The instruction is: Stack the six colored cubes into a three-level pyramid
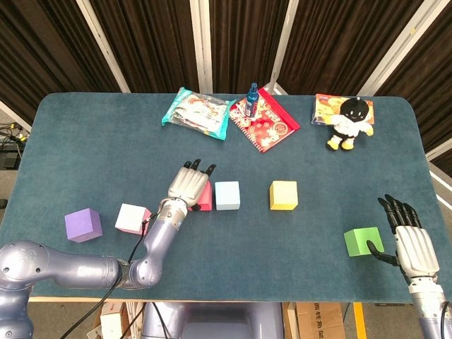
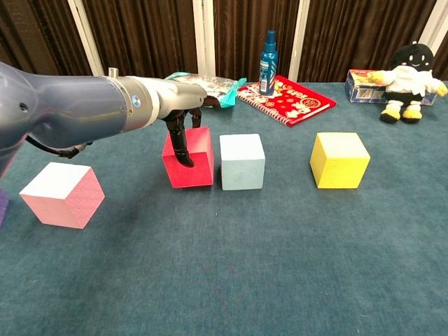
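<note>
Where dark curtains (image 1: 155,35) hang, teal table (image 1: 85,148) spreads.

left hand (image 1: 188,185) is draped over the red cube (image 2: 190,159), fingers curled down gripping it. right hand (image 1: 413,246) sits well off to that cube's right, fingers spread, holding nothing.

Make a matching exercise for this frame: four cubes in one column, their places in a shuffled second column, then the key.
Cubes:
1. red cube
2. green cube
3. yellow cube
4. purple cube

Places:
A. furthest left on the table
B. beside the right hand
C. under the left hand, close beside the light blue cube
D. alone to the right of the light blue cube

Pairs: 1-C, 2-B, 3-D, 4-A
</note>
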`<state>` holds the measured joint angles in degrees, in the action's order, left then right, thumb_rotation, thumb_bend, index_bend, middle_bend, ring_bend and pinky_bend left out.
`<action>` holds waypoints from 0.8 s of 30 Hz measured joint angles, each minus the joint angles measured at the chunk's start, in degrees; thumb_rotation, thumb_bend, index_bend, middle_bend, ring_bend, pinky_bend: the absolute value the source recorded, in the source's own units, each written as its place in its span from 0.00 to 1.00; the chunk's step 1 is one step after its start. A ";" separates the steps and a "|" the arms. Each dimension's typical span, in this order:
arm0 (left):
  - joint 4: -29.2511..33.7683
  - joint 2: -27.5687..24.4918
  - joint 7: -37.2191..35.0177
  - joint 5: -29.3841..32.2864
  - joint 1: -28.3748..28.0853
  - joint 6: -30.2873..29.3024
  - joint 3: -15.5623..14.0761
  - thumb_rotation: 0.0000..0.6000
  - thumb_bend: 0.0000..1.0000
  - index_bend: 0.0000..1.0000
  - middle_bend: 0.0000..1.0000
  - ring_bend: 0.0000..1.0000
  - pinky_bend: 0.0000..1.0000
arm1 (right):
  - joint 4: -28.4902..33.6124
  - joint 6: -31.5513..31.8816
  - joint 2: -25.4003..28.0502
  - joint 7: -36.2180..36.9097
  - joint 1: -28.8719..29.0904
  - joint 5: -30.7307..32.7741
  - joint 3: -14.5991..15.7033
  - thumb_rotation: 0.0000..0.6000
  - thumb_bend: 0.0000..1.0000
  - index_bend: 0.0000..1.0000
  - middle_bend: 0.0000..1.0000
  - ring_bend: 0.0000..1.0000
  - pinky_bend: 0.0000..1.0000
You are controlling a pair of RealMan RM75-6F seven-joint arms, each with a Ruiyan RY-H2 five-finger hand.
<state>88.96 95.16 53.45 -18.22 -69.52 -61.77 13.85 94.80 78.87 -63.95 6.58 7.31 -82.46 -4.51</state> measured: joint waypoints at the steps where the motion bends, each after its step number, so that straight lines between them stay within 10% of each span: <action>1: -0.29 0.25 0.14 0.29 -0.18 0.02 0.09 1.00 0.27 0.00 0.40 0.06 0.14 | 0.04 -0.07 0.03 0.11 0.02 0.05 -0.01 1.00 0.33 0.00 0.00 0.00 0.00; 24: -7.25 6.27 2.99 4.28 -3.76 1.14 1.82 1.00 0.27 0.00 0.40 0.06 0.14 | 0.40 -1.07 0.73 2.57 0.24 0.68 -0.12 1.00 0.33 0.00 0.00 0.00 0.00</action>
<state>81.71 101.43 56.44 -13.94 -73.28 -60.63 15.67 95.20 77.79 -63.22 9.15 7.55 -81.78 -4.62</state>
